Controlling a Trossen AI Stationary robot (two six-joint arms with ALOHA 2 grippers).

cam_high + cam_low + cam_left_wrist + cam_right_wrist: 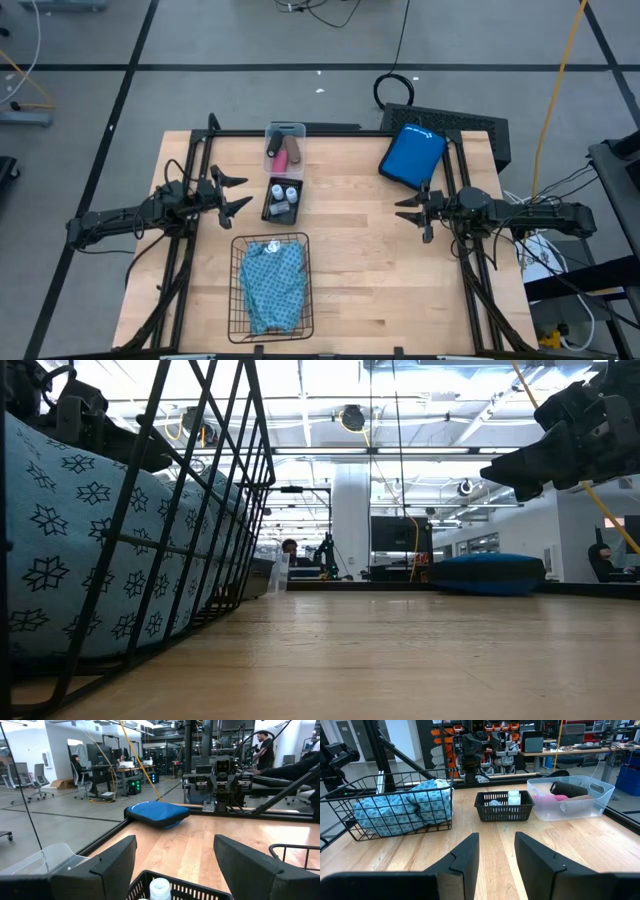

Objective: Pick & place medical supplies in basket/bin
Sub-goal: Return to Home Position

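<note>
2 spread-fingered, empty: left gripper [245, 192], right gripper [400, 210]; teal cloth [274, 285], seemingly crumpled, in basket [270, 237].

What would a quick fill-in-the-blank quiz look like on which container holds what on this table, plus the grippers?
1. The wire basket holds a crumpled teal patterned ____.
2. The small black tray holds white-capped ____.
3. The pink roll lies in the ____ plastic box.
4. The left gripper and the right gripper both have their fingers ____.
Missing words: cloth; vials; clear; open.
</note>
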